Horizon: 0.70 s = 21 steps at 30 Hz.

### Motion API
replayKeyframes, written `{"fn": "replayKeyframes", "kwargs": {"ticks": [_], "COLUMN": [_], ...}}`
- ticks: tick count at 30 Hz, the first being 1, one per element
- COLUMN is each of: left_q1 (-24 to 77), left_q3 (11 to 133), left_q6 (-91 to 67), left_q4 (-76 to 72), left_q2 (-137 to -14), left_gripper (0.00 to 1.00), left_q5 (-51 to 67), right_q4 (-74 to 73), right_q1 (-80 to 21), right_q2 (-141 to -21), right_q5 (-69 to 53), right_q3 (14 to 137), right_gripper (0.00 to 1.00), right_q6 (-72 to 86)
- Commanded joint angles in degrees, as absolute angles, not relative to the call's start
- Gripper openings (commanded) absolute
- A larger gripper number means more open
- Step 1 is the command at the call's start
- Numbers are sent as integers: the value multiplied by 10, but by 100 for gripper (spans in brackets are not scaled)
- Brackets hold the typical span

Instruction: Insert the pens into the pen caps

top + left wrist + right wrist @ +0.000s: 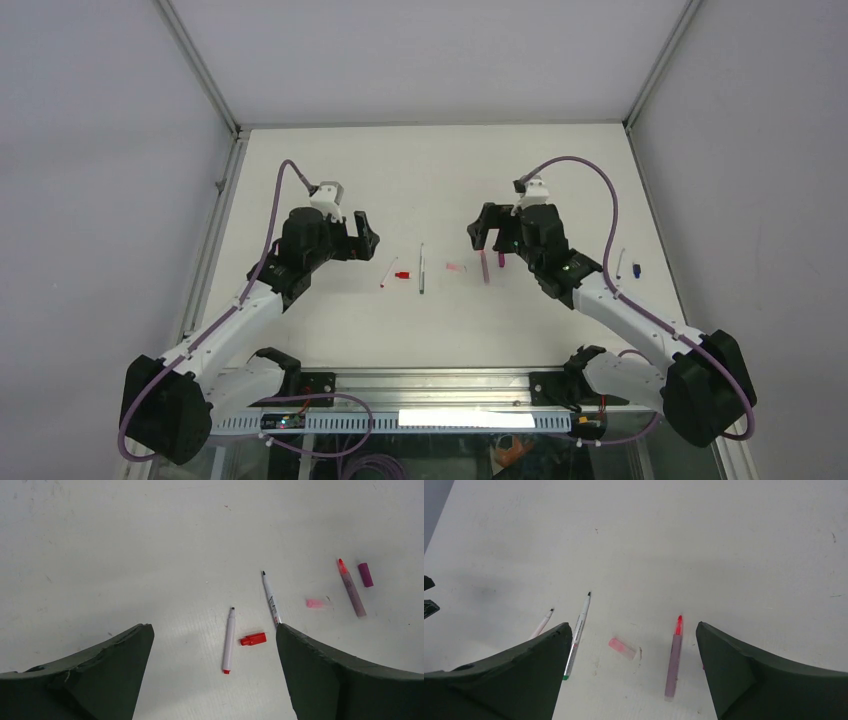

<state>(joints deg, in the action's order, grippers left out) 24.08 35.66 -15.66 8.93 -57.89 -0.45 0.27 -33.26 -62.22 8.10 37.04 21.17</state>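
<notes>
A white pen with a red end (229,640) lies on the table, a red cap (253,639) just to its right. Further right are a slim white pen with a green end (270,599), a pale pink cap (315,603), a mauve pen with a red tip (351,587) and a magenta cap (365,574). My left gripper (212,627) hovers open, empty, above and left of the red-ended pen (388,272). My right gripper (631,625) is open and empty over the pink cap (622,648) and the mauve pen (673,662). Another white pen (620,263) and a dark blue cap (636,270) lie far right.
The white table (430,180) is boxed in by grey walls with metal frame rails (215,215) along its left and right edges. Both arm bases sit on the rail (430,385) at the near edge. Purple cables loop over each arm.
</notes>
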Motion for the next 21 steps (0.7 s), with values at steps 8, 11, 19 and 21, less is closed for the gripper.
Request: {"fn": "replayKeyframes", "kwargs": {"ticks": [8, 11, 19, 21], "left_q1": [244, 244, 218, 207], "left_q3": [307, 299, 281, 280], "left_q6": [-167, -173, -183, -188], "left_q4": [6, 2, 2, 2], "left_q2": [-542, -533, -502, -498], "left_gripper": [99, 99, 99, 99], "left_q5": [20, 20, 36, 43], "right_q4": [-5, -51, -81, -105], "right_q1": [-396, -441, -479, -478], "right_q2": [-685, -737, -806, -821], "right_q5": [81, 132, 135, 125], "right_q3": [445, 483, 550, 573], "right_gripper": [99, 99, 99, 99], "right_q6": [182, 173, 241, 251]}}
